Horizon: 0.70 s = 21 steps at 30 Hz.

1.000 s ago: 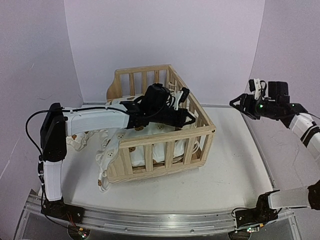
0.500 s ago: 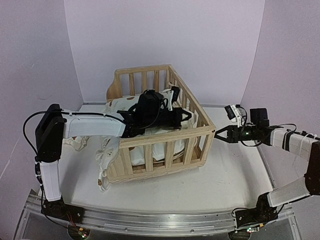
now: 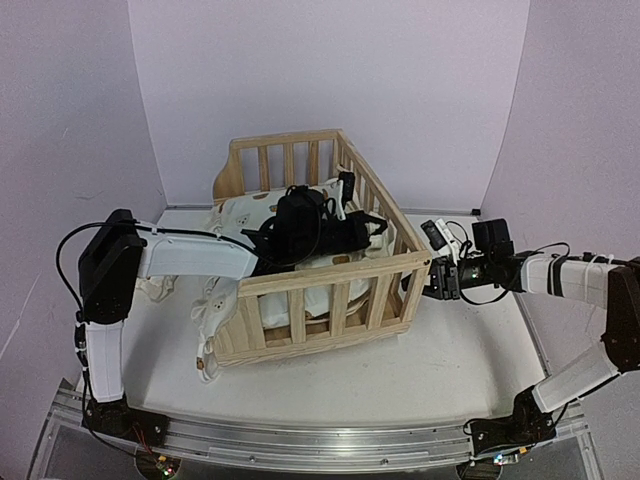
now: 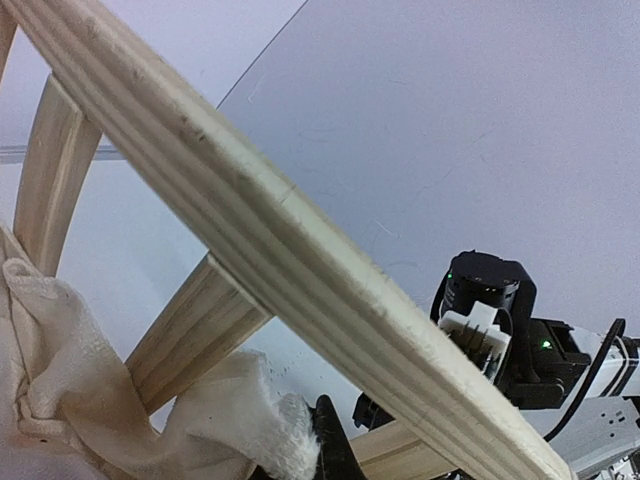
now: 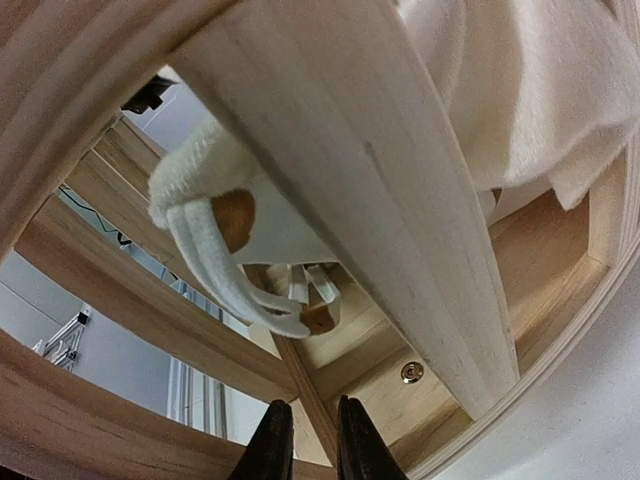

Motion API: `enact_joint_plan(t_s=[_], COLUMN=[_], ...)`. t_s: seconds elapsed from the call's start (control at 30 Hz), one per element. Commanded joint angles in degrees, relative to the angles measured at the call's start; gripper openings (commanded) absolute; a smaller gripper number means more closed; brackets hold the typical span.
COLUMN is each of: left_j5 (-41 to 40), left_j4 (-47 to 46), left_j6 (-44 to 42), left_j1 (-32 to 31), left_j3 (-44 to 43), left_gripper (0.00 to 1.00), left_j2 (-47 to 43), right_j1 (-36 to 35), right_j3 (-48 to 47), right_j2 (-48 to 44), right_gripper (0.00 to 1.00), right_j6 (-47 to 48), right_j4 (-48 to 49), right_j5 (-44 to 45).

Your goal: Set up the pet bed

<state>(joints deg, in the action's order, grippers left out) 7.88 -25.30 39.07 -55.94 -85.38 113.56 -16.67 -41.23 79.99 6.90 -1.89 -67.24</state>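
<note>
Frame [image 3: 285,141]: slatted pine, cream cushion [image 3: 213,300] spilling left.
Front rail [image 3: 330,272]: well apart from table [image 3: 400,380] edge.
Left gripper [image 3: 374,226]: pressed together.
Right gripper [image 3: 431,281]: we see nothing pinched.

Pine frame [image 3: 330,272] on table [image 3: 450,350], cream cushion [image 3: 215,300] spilling out its left side, left gripper [image 3: 378,226] inside, right gripper [image 3: 434,280] at right corner

White tabletop [image 3: 470,350] seen from above, matte, lit evenly; near edge bordered by aluminium rail [image 3: 300,445], run across full width; grey strip [image 3: 532,345] noted along tabletop's right side; plain lilac back wall [image 3: 330,70] set upright behind tabletop; left side wall [image 3: 60,120] and right side wall [image 3: 590,110] joined to it at corners, same colour; soft shadows cast on tabletop.
</note>
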Motion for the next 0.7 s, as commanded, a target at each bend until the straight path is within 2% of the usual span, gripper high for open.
enact_joint_plan(t_s=[0.0, 0.17, 0.3, 0.4, 0.67], left_j5=[1.72, 1.44, -0.38, -0.45, -1.43], left_j4=[-5.16, -7.18, -9.03, -10.05, -10.74], left_j6=[3.38, 5.58, 7.24, 8.46, 9.23], left_j1=[0.13, -0.22, -0.31, -0.39, -0.44], left_j3=[-2.87, -2.18, -1.98, -3.16, -4.77], left_gripper=[0.00, 0.00, 0.00, 0.00, 0.00], left_j2=[1.99, 3.12, 3.81, 5.16, 7.36], right_j1=[-1.74, -2.26, -2.89, -5.08, -5.71], right_j3=[-1.56, 0.73, -0.73, -0.83, -1.73], right_j2=[-0.58, -2.79, -0.48, 0.02, 0.88], right_gripper=[0.20, 0.21, 0.24, 0.29, 0.40], right_j6=[0.83, -3.92, -4.19, -3.40, -3.23], right_j4=[2.09, 9.29, 9.07, 9.16, 9.23], right_j5=[-2.94, -1.11, -1.42, -0.45, -2.44])
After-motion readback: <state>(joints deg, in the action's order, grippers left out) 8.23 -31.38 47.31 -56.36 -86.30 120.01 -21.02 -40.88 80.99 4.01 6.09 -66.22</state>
